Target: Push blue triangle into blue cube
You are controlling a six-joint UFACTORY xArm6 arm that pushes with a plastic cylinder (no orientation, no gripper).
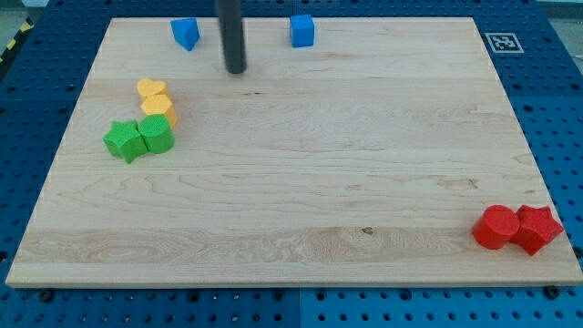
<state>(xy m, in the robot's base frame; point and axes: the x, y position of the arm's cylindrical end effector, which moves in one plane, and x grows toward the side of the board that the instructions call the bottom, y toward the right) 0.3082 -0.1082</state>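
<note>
My tip (236, 70) sits upper left of centre, between the blue triangle (186, 34) near the top-left corner and the blue cube (302, 30) further right, grasping nothing, probably heading round the triangle's left.

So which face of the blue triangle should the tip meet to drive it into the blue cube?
Its left face, pushing toward the view's right: the blue cube lies right of the blue triangle along the top edge. My tip now sits between them, slightly lower.
</note>
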